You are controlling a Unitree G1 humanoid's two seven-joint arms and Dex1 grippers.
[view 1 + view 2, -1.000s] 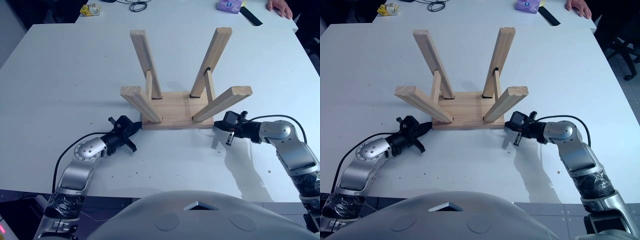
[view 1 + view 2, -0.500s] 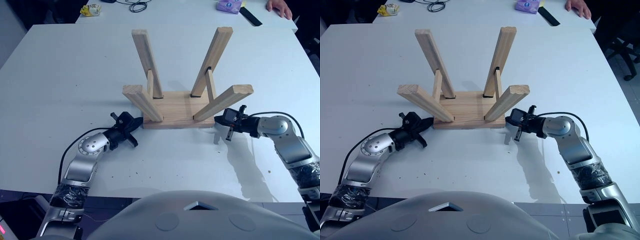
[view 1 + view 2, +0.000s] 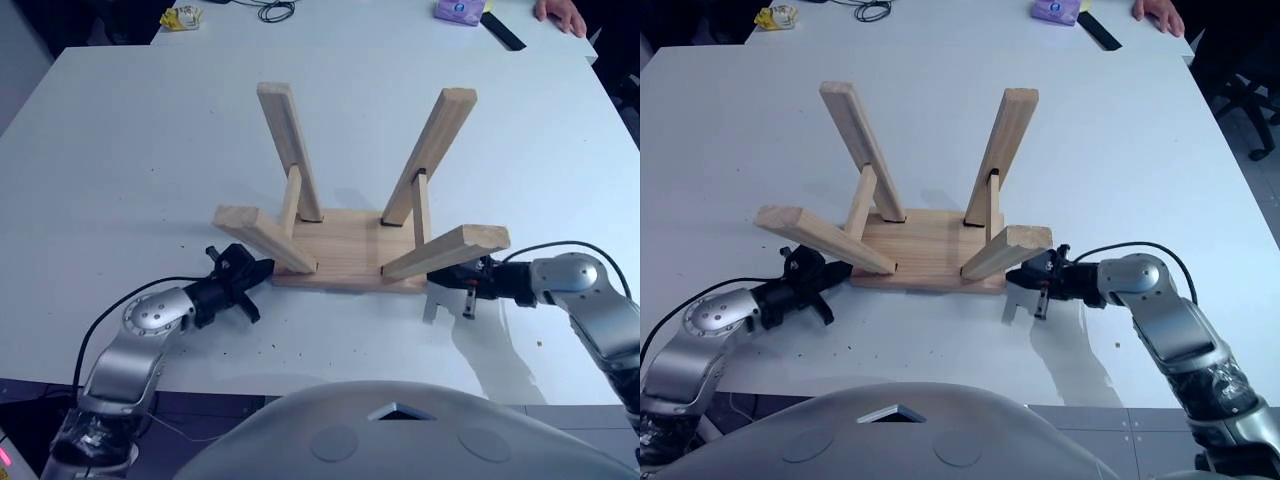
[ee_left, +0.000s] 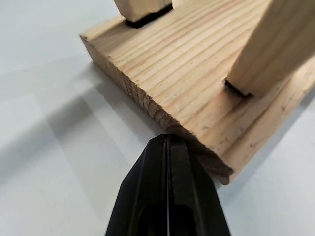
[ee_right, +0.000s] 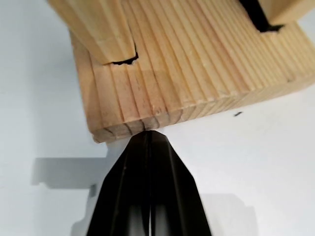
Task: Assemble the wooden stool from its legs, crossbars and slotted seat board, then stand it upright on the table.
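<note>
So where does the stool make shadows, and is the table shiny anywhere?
Left wrist view: a soft grey shadow lies on the table right beside the board. Left eye view: the legs throw only faint, blurry-edged shadows behind the stool, so the light looks soft, but the table shows a bright glare patch on the right, around my right gripper.

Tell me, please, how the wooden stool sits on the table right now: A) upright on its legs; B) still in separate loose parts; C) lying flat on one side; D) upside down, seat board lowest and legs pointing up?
D: the seat board is lowest, down at the table, with the four legs slotted into it and pointing upward.
</note>
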